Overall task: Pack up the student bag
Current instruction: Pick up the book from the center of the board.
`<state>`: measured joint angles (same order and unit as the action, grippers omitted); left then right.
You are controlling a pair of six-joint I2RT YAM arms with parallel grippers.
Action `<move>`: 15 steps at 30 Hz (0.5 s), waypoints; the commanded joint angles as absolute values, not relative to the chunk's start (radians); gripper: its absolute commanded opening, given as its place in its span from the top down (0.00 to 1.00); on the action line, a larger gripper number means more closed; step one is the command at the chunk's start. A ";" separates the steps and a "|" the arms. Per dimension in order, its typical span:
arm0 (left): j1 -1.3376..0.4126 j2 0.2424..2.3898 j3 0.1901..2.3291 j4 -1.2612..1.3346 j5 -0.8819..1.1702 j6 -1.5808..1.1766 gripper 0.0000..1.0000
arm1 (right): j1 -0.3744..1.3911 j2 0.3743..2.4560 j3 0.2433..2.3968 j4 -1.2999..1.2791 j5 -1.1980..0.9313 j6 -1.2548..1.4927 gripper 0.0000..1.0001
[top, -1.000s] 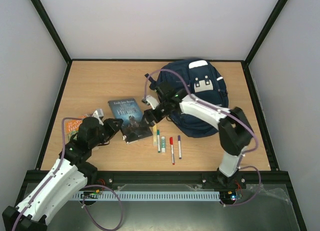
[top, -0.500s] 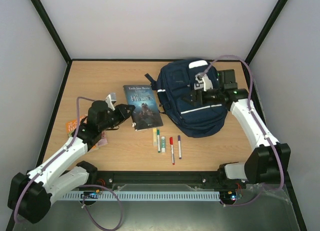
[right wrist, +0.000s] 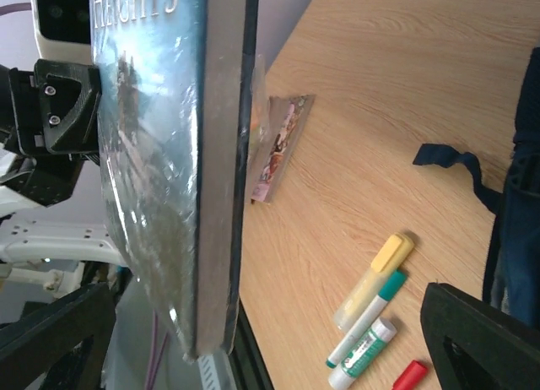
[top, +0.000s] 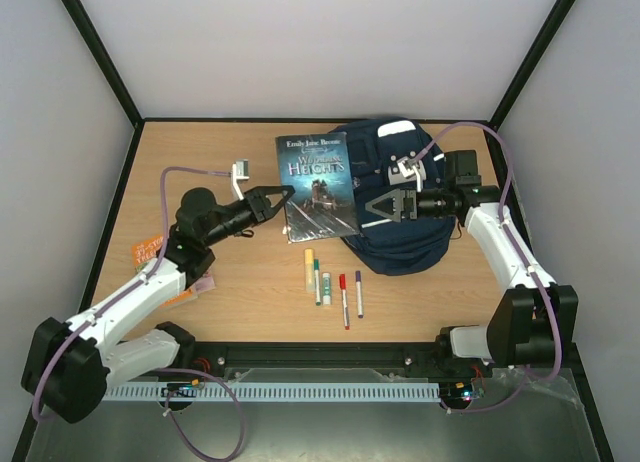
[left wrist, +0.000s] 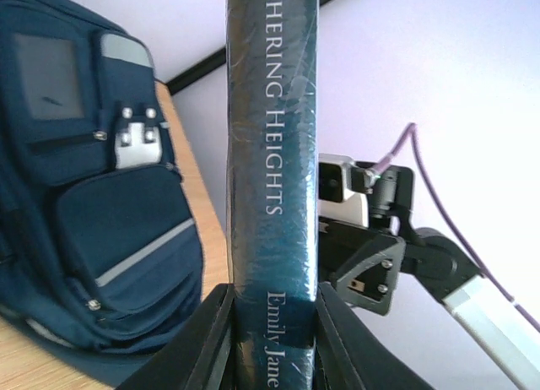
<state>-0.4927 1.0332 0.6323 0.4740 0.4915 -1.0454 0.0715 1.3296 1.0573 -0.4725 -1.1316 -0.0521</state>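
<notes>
Student bag (top: 405,244): lies flat, front face up, at the far right of the tabletop (top: 200,162). Long axis runs far to near; the top, with its pale grey patch, points at the far rail, and the rounded bottom faces the arm bases.

Look: navy fabric, thin white stripes across the pockets, grey patches, a pale buckle high on the front, zipped pockets. A dark strap end (right wrist: 447,158) trails onto the wood on its left side.

Over the bag's left part: a teal paperback, the Wuthering Heights book (top: 318,187), held in the air with its cover upward. Left fingers (left wrist: 198,343) pinch it narrowly across the spine at the middle of its left edge.

Right fingers (right wrist: 477,339): spread wide, holding nothing, above the middle of the bag, just right of the book's edge.

Edges: the bag sits near the far and right rails. Bare wood runs from its left side to the left rail.

Near side: a row of markers (top: 330,285) lies between the bag and the front rail. An orange packet (top: 150,250) sits by the left rail, beside the left arm.
</notes>
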 commanded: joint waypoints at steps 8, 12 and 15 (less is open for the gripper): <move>-0.577 1.191 0.811 0.828 0.558 -1.109 0.97 | 0.132 1.326 1.120 -0.396 -1.181 0.099 0.01; -0.589 1.247 0.824 0.877 0.537 -1.146 0.97 | 0.141 1.326 1.120 -0.373 -1.224 0.172 0.07; -0.588 1.275 0.823 0.895 0.519 -1.157 0.97 | 0.141 1.316 1.122 -0.371 -1.238 0.219 0.10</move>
